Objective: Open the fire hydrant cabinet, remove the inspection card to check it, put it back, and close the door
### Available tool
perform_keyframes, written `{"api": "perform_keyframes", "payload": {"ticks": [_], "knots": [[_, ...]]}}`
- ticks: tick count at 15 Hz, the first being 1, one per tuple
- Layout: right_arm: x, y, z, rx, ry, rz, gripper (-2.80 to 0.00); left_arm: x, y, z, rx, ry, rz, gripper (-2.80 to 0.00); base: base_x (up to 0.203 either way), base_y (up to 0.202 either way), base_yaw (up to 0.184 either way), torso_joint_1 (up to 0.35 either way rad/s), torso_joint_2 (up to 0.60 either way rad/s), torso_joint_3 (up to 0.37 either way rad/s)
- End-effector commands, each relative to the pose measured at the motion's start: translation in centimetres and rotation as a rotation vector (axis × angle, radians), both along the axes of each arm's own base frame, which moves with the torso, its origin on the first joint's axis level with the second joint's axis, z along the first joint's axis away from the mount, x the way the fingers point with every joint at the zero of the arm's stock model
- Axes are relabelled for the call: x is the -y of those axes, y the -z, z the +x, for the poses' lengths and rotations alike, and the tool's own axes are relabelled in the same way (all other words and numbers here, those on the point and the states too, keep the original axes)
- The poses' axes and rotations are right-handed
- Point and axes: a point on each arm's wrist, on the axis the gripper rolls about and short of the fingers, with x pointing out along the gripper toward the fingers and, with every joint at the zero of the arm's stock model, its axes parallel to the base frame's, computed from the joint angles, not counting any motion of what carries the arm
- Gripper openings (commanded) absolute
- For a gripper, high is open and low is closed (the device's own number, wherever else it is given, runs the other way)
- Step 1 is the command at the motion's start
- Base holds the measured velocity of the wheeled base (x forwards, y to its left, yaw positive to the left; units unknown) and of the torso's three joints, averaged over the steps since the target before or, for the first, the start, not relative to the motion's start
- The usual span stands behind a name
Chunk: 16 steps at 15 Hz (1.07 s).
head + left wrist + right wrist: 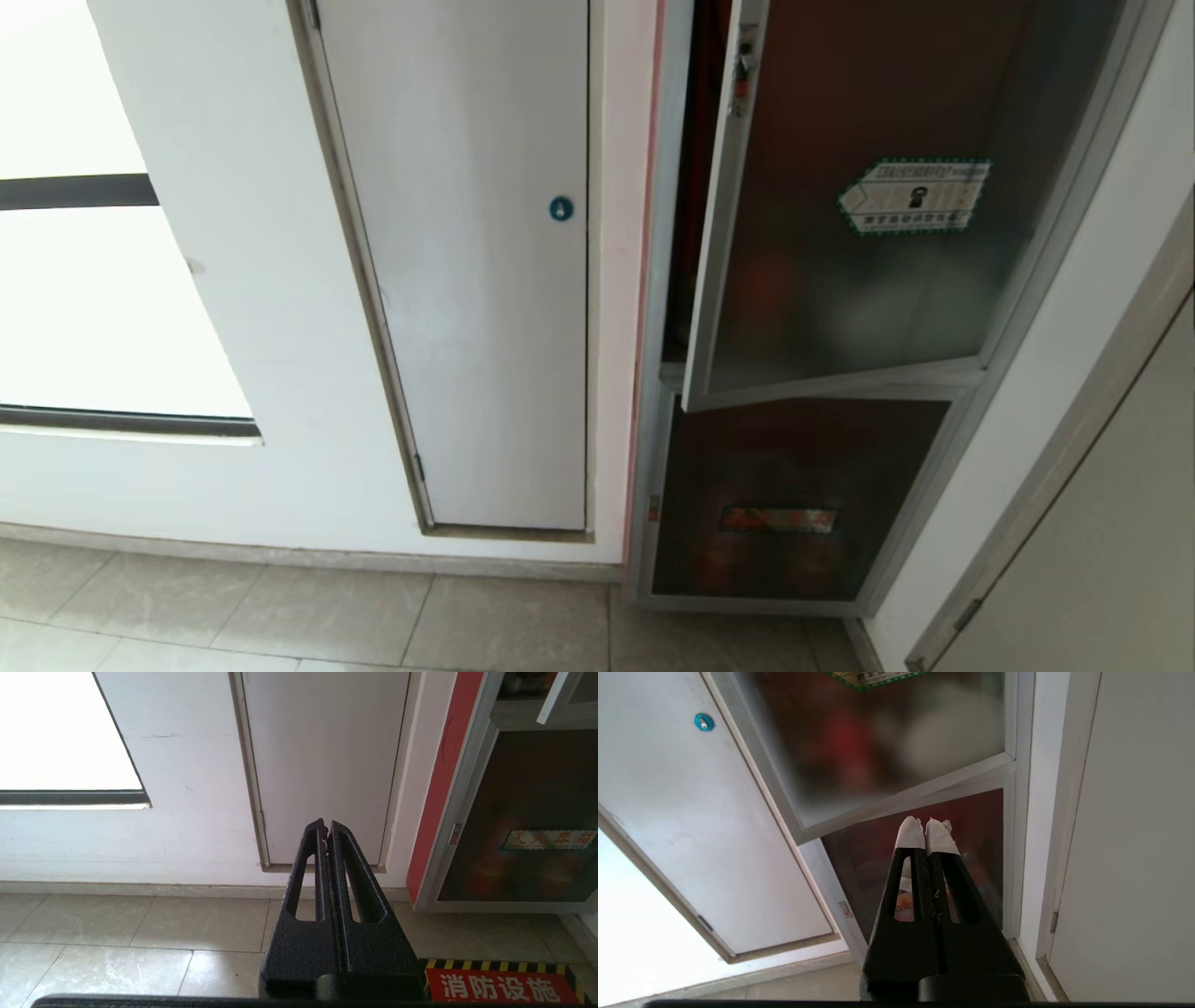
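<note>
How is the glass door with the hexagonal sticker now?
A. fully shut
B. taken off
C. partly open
C: the door stands swung out from the cabinet, with a dark gap along its left edge.

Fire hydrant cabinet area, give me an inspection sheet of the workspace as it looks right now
Surface: tiled floor, bare where visible.
Job's things: fire hydrant cabinet, its door standing ajar, hinged on the right; inspection card not seen.
Clutter: nothing seen.
Grippers: left pincer shut, empty, low over the floor before the white panel door; right pincer shut, empty, below the door's lower edge, tips wrapped in white tape.
Cables: nothing seen.
Surroundings: lower glass panel with red label, bright window, red floor marking.
</note>
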Motion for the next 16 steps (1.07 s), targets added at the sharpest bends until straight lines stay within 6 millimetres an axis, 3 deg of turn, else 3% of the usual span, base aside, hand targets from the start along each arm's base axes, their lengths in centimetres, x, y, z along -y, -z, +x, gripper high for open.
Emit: {"api": "perform_keyframes", "payload": {"ticks": [1, 4, 11, 16], "knots": [[-0.1, 1.8, -2.3, 0.063, 0.003, -0.003, -2.8, 0.0, 0.3, 0.1, -0.012, 0.0, 0.0, -2.8, 0.0, 0.0, 0.0, 0.0, 0.0, 0.0], [0.0, 4.8, -2.2, 0.016, -0.002, -0.028, -2.8, 0.0, 0.3, 0.1, -0.012, 0.0, -0.001, -2.8, 0.0, 0.0, 0.0, 0.0, 0.0, 0.0], [0.0, 9.2, -3.3, 0.046, -0.036, -0.126, -2.8, 0.0, 0.3, 0.1, -0.012, 0.0, 0.0, -2.8, 0.0, 0.0, 0.0, 0.0, 0.0, 0.0], [0.0, 10.3, -2.3, 0.064, -0.037, -0.117, -2.8, 0.0, 0.3, 0.1, -0.012, 0.0, 0.0, -2.8, 0.0, 0.0, 0.0, 0.0, 0.0, 0.0]]}}
